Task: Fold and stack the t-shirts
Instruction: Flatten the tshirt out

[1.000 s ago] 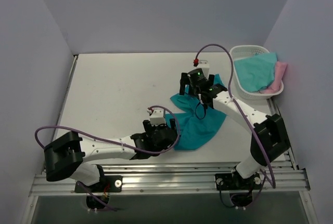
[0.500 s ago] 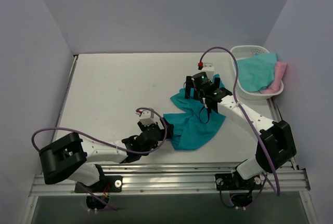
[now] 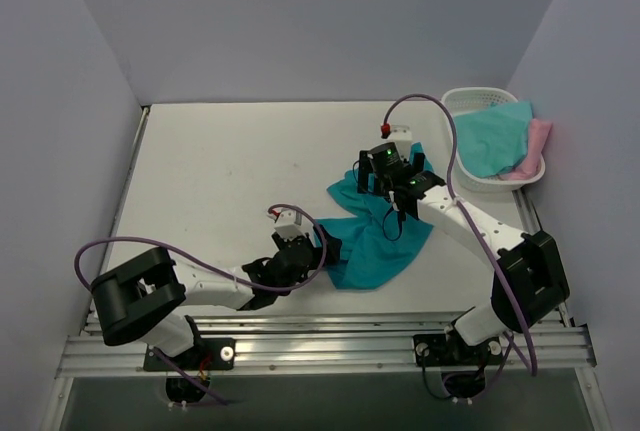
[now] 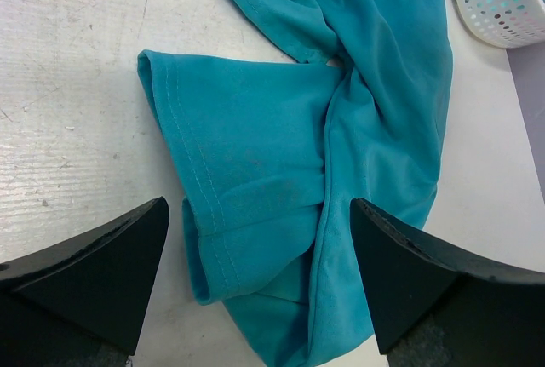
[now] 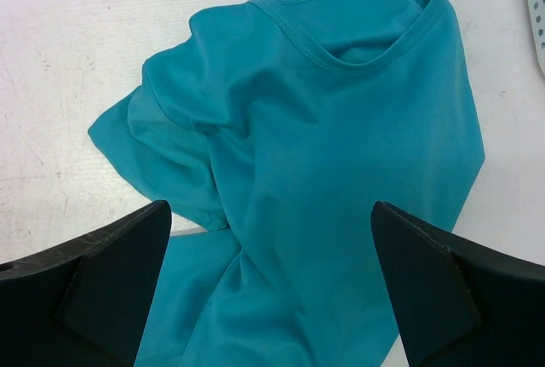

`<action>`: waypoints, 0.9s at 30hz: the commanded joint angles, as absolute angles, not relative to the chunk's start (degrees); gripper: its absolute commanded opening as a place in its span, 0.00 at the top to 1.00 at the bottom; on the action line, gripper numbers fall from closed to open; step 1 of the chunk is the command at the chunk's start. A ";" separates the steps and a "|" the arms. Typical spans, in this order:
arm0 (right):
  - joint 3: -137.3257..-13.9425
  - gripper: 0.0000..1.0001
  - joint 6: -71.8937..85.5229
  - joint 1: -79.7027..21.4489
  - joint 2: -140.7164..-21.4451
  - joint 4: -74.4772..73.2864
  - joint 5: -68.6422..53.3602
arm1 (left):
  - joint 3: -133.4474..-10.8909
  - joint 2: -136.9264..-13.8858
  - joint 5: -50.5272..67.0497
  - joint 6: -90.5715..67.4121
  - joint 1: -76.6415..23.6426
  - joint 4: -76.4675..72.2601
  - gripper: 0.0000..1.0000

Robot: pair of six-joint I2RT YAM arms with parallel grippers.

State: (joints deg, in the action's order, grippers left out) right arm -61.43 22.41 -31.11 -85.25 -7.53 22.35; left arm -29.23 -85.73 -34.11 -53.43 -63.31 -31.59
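Since a second ago my left gripper [image 4: 260, 214] has drawn back a little leftward off the teal tee [image 3: 378, 243], and my right gripper [image 5: 271, 209] has edged toward the basket [image 3: 465, 94]; the cloth has hardly shifted. Both pairs of jaws stand spread wide, holding nothing. The tee lies crumpled on the table [image 3: 230, 161], its long axis running from the collar [image 5: 358, 35] at the far right to the hem near me. Its sleeve [image 4: 247, 154] juts left, directly beneath my left jaws, so that arm is nearer it; my right hangs over the shoulder just below the collar. The aqua tee [image 3: 490, 136] and the pink tee [image 3: 538, 141] wait in the basket.
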 commanded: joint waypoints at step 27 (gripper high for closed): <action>-60.03 0.00 22.06 -29.97 -83.94 -7.21 25.22 | -33.58 -88.15 -32.52 -55.28 -63.11 -31.46 0.76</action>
